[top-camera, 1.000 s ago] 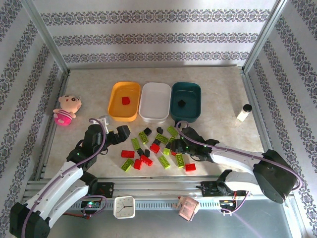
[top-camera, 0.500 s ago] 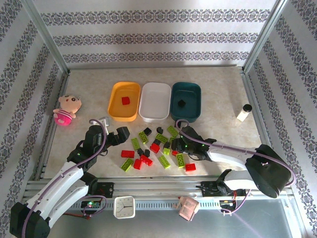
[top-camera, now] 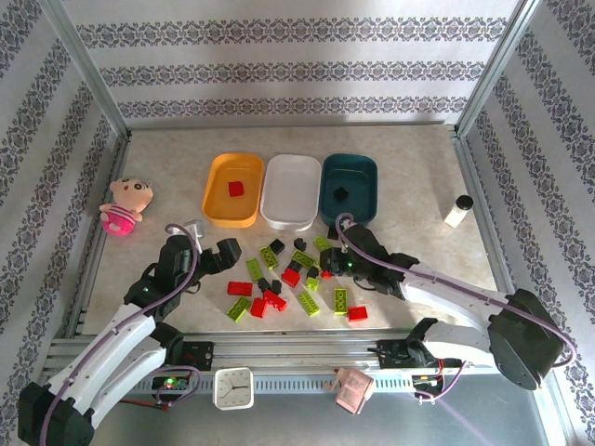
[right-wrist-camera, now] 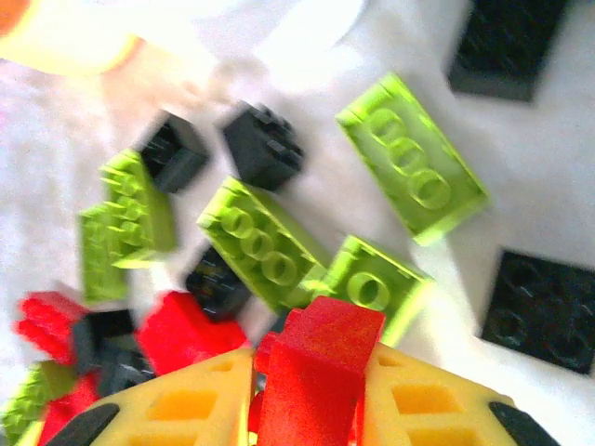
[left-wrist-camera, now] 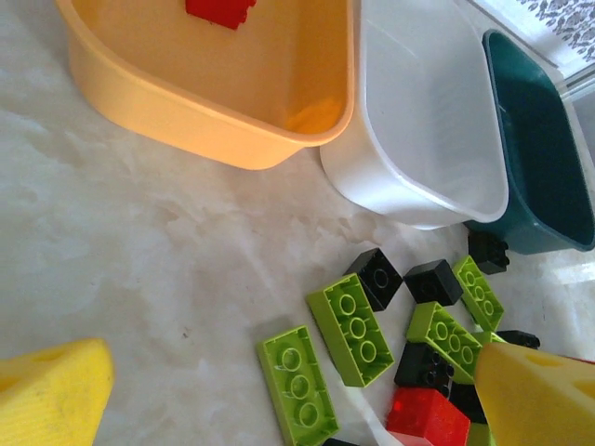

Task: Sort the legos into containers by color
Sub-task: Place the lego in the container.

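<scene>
Now, right claw: clamped shut on red brick, for carrying off.
Left claw: spread wide, nothing held.
Orange tray: reds are collected there.

legos lie before the containers

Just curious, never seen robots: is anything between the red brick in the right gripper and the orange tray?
Only low loose legos lie between the red brick and the orange-yellow tray; lifted over them, nothing visible blocks it.
</scene>
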### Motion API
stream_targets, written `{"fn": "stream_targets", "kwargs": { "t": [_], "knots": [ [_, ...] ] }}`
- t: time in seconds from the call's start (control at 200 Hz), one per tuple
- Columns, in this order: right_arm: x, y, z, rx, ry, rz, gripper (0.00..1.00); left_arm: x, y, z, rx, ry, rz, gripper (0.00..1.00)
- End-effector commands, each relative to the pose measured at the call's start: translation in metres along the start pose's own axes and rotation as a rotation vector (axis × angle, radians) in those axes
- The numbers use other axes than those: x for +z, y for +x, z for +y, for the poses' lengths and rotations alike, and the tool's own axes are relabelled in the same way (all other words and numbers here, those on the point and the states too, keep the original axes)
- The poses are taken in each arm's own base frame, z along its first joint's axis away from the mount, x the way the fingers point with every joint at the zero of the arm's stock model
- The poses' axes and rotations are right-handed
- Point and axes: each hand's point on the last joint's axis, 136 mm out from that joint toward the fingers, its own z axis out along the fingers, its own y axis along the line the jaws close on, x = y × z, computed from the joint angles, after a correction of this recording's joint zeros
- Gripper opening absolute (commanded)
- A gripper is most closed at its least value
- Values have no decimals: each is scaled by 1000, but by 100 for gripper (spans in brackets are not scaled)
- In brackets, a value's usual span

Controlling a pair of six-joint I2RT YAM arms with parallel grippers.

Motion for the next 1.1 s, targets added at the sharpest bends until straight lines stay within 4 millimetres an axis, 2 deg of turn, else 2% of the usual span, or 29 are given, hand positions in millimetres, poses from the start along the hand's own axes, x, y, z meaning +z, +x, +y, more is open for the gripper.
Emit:
{"fn": "stream_targets", "kwargs": {
  "t": [0.0,0.13,0.335,0.44,0.565,0.67,0.765,0.869,0.974,1.094],
  "knots": [
    [-3,-26,34,-91,-78,-9,24,-14,-11,4,13,-49,-44,99],
    [22,-62,86,-169,-162,-9,23,-26,-13,18,-14,-103,-89,99],
    [89,-118,158,-236,-270,14,22,-35,-5,24,-28,-110,-77,99],
    [129,-137,176,-248,-283,30,23,-36,3,26,-28,-111,-44,99],
    [171,-144,178,-241,-264,60,24,-34,12,25,-31,-95,-11,99],
    [195,-149,175,-247,-225,75,29,-32,17,20,-29,-61,15,99],
    [204,-156,172,-261,-183,72,44,-30,23,14,-21,-27,51,100],
    [198,-165,173,-267,-180,46,56,-28,33,10,-9,-6,114,98],
    [178,-172,174,-260,-195,15,60,-26,51,8,12,-2,189,92],
    [157,-164,160,-243,-197,-2,61,-26,80,7,59,-17,275,88]
  ]
}}
